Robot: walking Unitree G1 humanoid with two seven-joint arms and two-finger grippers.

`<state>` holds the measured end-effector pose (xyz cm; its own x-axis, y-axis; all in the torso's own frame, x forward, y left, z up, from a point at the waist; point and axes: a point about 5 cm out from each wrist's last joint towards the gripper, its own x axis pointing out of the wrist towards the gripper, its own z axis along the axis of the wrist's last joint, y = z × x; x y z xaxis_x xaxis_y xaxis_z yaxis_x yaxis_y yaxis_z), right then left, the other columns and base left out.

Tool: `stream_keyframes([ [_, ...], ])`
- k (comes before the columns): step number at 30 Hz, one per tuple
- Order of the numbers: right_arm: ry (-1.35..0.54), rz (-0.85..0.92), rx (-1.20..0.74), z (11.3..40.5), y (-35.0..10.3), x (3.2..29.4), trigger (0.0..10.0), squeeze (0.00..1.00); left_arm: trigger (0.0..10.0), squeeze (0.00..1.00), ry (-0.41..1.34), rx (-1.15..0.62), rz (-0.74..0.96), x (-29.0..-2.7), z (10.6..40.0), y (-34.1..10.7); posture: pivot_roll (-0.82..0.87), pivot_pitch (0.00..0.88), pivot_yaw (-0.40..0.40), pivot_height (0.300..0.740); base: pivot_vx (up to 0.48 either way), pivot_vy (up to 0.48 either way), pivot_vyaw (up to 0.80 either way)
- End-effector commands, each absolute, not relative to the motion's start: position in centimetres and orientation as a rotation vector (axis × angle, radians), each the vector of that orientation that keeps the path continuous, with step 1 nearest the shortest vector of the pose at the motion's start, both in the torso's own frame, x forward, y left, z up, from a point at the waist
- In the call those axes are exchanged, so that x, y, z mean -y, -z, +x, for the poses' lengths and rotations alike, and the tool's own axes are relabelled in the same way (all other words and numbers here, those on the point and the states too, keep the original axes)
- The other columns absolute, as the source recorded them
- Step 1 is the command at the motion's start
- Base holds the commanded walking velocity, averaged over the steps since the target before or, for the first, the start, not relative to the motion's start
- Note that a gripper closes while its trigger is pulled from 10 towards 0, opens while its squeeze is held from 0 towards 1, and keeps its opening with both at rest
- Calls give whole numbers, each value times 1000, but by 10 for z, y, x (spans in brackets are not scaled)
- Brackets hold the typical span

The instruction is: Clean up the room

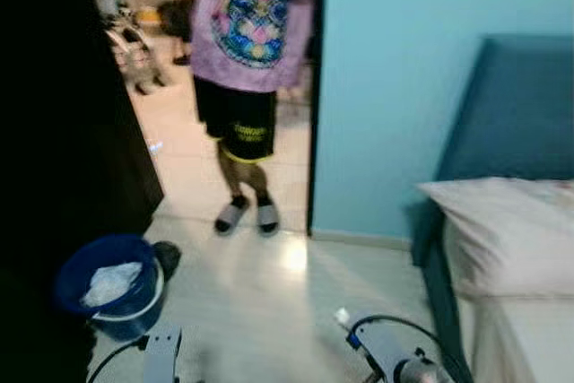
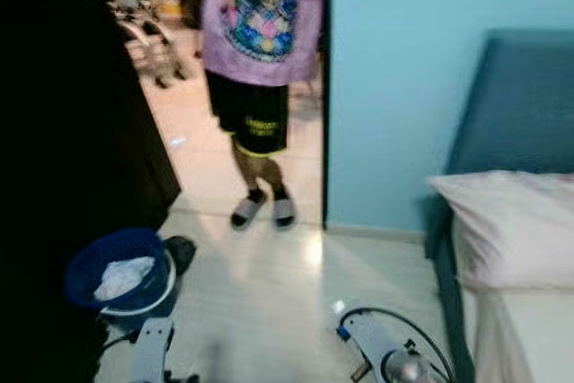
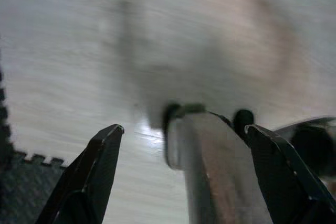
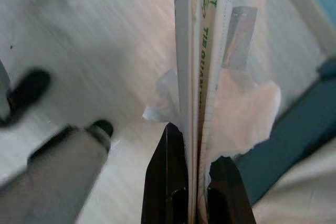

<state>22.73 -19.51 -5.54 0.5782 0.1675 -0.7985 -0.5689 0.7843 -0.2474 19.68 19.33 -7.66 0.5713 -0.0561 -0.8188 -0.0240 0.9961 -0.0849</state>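
My right gripper (image 4: 195,145) is shut on a flat white paper packet (image 4: 202,51) with green print, and a crumpled white tissue (image 4: 247,114) is bunched against it. The packet stands up between the fingers above the pale floor. My left gripper (image 3: 184,129) hangs open over the floor with nothing between its fingers. A blue bin (image 1: 112,289) holding white rubbish stands on the floor at the lower left, beside a dark door. Both silver forearms, the left arm (image 1: 161,356) and the right arm (image 1: 390,356), show at the bottom edge of the head views.
A person (image 1: 247,87) in a purple shirt and black shorts stands in the doorway ahead. A tall dark door (image 1: 54,132) is on the left. On the right are the blue wall (image 1: 404,87) and a bed (image 1: 529,329) with a white pillow (image 1: 511,230). A dark foam mat (image 3: 21,182) lies near my left gripper.
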Motion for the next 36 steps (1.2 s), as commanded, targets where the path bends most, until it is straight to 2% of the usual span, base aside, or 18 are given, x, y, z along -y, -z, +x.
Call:
stream_keyframes([
  [1, -467, -503, -874, 221, 60, 190, 10000, 0, 10000, 0, 7, -976, -85, -197, 193, 78, 87, 0, -6, 704, 244, 0, 719],
  [8, -471, -489, -872, 220, 61, 188, 10000, 0, 10000, 0, 6, -981, -84, -198, 192, 79, 86, 0, -5, 704, 244, 0, 719],
  [31, -425, -477, -781, 243, 47, 181, 10000, 0, 10000, 0, 5, -991, -94, -199, 187, 81, 87, 0, -6, 704, 250, 0, 726],
  [36, -386, -480, -764, 249, 43, 182, 10000, 0, 10000, 0, 13, -990, -96, -199, 187, 81, 83, 0, -4, 704, 283, 0, 98],
])
